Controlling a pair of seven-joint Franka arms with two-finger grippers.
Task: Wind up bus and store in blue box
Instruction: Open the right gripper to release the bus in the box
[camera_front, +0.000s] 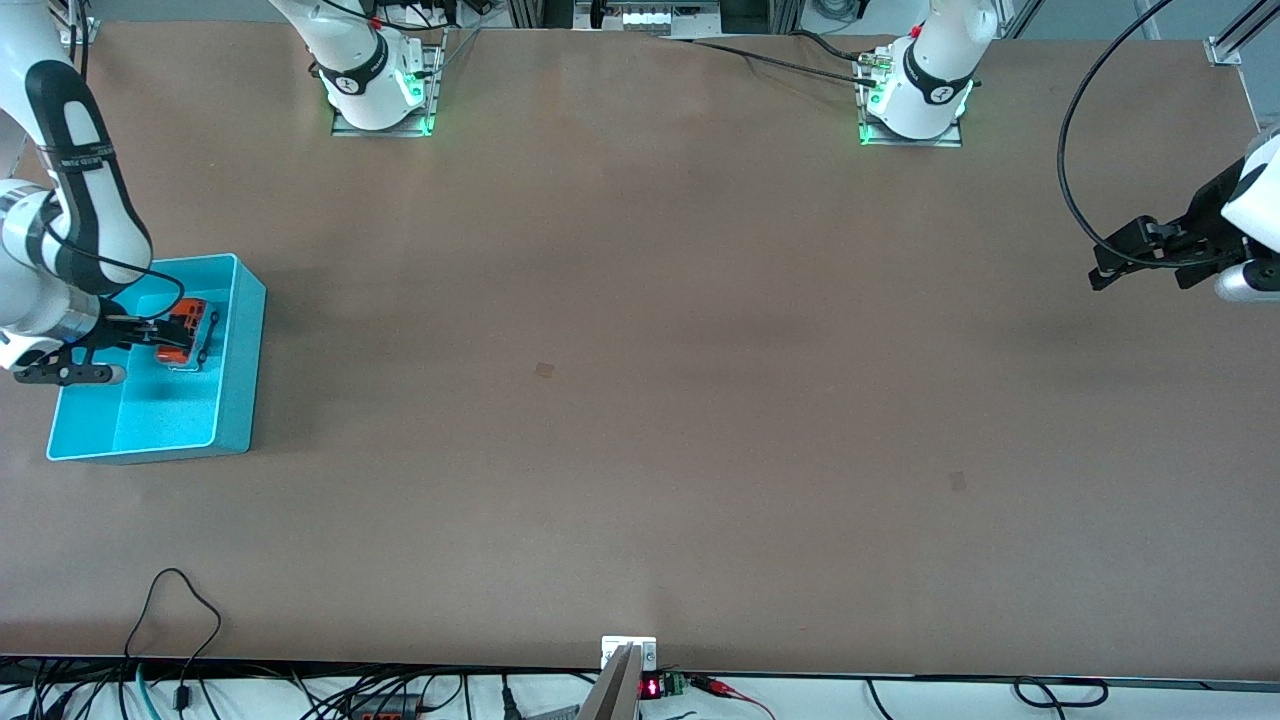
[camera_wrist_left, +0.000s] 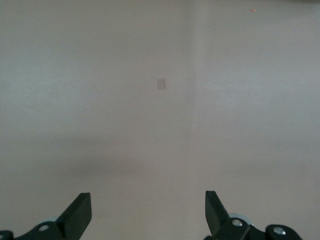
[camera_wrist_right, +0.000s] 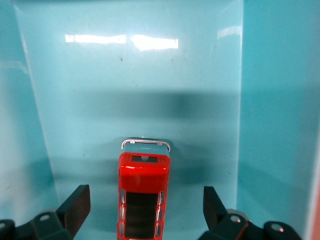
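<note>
The blue box (camera_front: 238, 385) stands on the table at the right arm's end. The small orange bus (camera_front: 185, 331) lies inside it, near the wall on the robots' side. In the right wrist view the bus (camera_wrist_right: 143, 192) sits on the box floor (camera_wrist_right: 150, 90), roof up. My right gripper (camera_front: 185, 340) is down in the box and open. Its fingers (camera_wrist_right: 75, 202) stand wide on either side of the bus without touching it. My left gripper (camera_front: 1103, 272) waits open and empty above the table at the left arm's end; it also shows in the left wrist view (camera_wrist_left: 148, 205).
The brown table carries two small marks (camera_front: 545, 370) (camera_front: 957, 481). Cables and a small device (camera_front: 628, 655) lie along the table edge nearest the front camera. The box walls (camera_wrist_right: 272, 100) rise close round the right gripper.
</note>
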